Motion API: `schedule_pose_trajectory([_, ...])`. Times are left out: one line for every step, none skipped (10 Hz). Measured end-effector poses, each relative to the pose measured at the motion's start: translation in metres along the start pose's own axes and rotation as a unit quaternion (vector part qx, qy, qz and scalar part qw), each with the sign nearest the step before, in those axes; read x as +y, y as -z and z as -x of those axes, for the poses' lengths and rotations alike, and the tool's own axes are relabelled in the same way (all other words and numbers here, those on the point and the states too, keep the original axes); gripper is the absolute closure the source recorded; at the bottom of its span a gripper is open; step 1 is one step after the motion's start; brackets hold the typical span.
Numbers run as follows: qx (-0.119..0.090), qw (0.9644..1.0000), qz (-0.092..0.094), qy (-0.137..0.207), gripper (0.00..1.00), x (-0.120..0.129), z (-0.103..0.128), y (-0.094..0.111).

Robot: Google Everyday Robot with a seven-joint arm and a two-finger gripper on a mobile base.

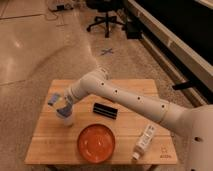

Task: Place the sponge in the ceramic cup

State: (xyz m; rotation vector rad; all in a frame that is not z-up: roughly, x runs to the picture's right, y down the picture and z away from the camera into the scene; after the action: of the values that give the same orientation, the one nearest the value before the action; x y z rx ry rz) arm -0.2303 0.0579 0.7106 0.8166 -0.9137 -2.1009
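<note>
The single white arm (pixel 135 100) is extended from the lower right of the camera view towards the left, and it is bent at a rounded elbow joint (pixel 98 80) near the middle. From that joint the forearm (pixel 80 92) is angled downward and leftward. The end effector (pixel 62 106) is held well above the left part of the tabletop (pixel 50 145), pointed downward.

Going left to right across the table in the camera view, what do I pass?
First the sponge and hand by the cup → plate → bottle. The bar is behind the plate, so skipped.
</note>
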Motion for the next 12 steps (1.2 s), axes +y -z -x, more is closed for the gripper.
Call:
schedule_pose_trajectory([0.006, 1.0, -0.001, 0.0, 0.98, 0.002, 0.001, -0.003])
schedule_pose_trajectory([0.014, 0.9999, -0.001, -0.001, 0.92, 0.005, 0.0, -0.005])
schedule_pose_trajectory([0.022, 0.9998, -0.002, -0.002, 0.82, 0.007, -0.001, -0.007])
schedule_pose_trajectory([0.03, 0.9995, -0.002, -0.003, 0.72, 0.009, -0.002, -0.007])
schedule_pose_trajectory([0.035, 0.9994, -0.002, -0.005, 0.64, 0.01, -0.002, -0.008])
schedule_pose_trajectory([0.043, 0.9991, -0.003, -0.006, 0.5, 0.01, -0.001, -0.01])
schedule_pose_trajectory([0.046, 0.9989, -0.004, -0.007, 0.4, 0.01, 0.0, -0.012])
schedule_pose_trajectory([0.049, 0.9988, -0.004, -0.007, 0.32, 0.01, 0.001, -0.014])
schedule_pose_trajectory([0.05, 0.9987, -0.004, -0.008, 0.24, 0.01, 0.003, -0.016])
schedule_pose_trajectory([0.052, 0.9986, -0.003, -0.009, 0.2, 0.011, 0.005, -0.017])
schedule_pose_trajectory([0.054, 0.9985, -0.002, -0.01, 0.2, 0.012, 0.006, -0.018])
schedule_pose_trajectory([0.056, 0.9983, 0.0, -0.011, 0.2, 0.013, 0.007, -0.018])
